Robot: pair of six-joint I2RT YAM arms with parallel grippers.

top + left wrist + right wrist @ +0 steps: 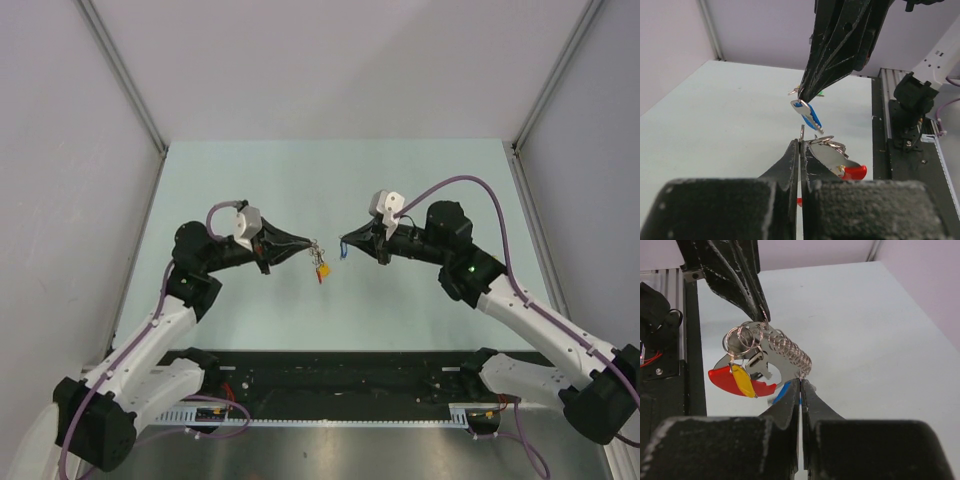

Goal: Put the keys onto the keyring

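Note:
My left gripper (311, 246) is shut on the thin silver ring of the keyring (742, 340) and holds it above the table. A silver plate, a wire coil and a red curved band (722, 381) hang from it, along with a yellow-headed key (743, 382). In the left wrist view the ring's edge (802, 132) sticks up between the shut fingertips. My right gripper (344, 245) faces it from the right, shut on a blue-headed key (808, 113). The blue key's tip is a short way from the ring, and the right fingers partly hide it in the right wrist view.
The pale green table (330, 180) lies below both grippers, with grey walls on three sides. A black rail with cables (340, 385) runs along the near edge between the arm bases.

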